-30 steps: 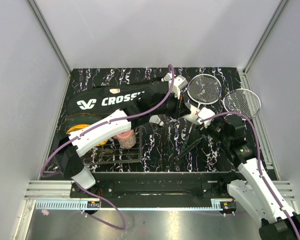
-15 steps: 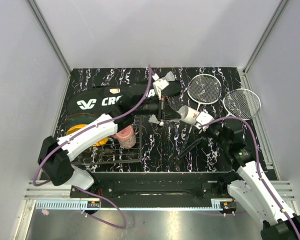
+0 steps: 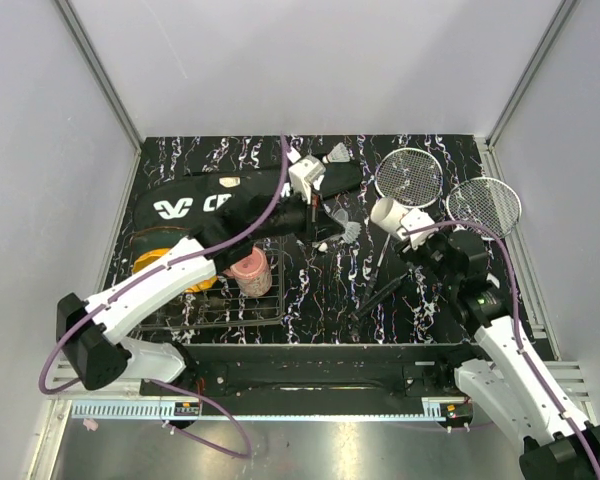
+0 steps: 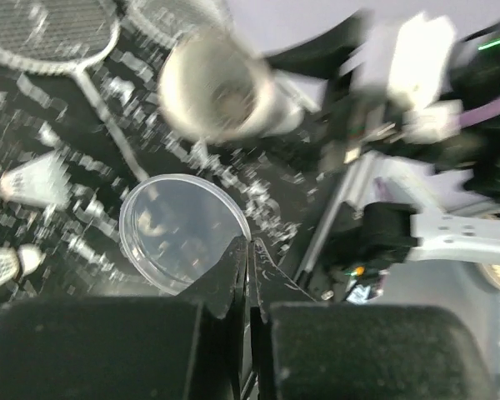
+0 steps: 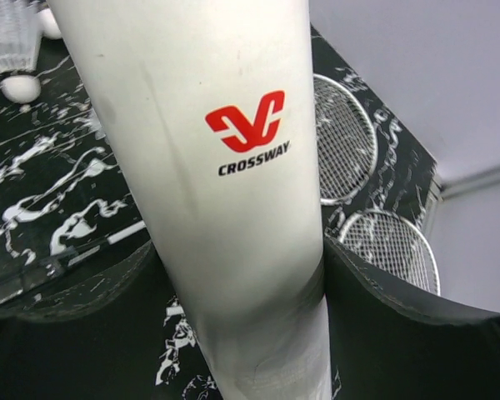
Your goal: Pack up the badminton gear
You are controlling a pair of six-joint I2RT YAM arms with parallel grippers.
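My right gripper (image 3: 408, 228) (image 5: 242, 279) is shut on the white "CROSSWAY" tube (image 3: 390, 213) (image 5: 233, 167) and holds it tilted above the table, its open end (image 4: 210, 90) facing the left arm. My left gripper (image 3: 325, 222) (image 4: 252, 246) is shut on the rim of a clear round lid (image 4: 177, 229) (image 3: 346, 232), a short way left of the tube. Two rackets (image 3: 408, 177) (image 3: 483, 205) lie at the back right. Shuttlecocks lie loose on the table (image 3: 338, 153) (image 4: 33, 179) (image 4: 0, 265). The black bag (image 3: 205, 200) lies at the back left, partly hidden under the left arm.
A wire basket (image 3: 230, 305) at the front left holds a pink cup (image 3: 248, 270), with a yellow-black object (image 3: 155, 262) beside it. A dark racket handle (image 3: 380, 295) lies in front of the right gripper. White walls close in the table.
My left gripper has pulled back to the left, away from the tube's end, with the clear lid in it. The right gripper has tipped the tube's open end a little higher.
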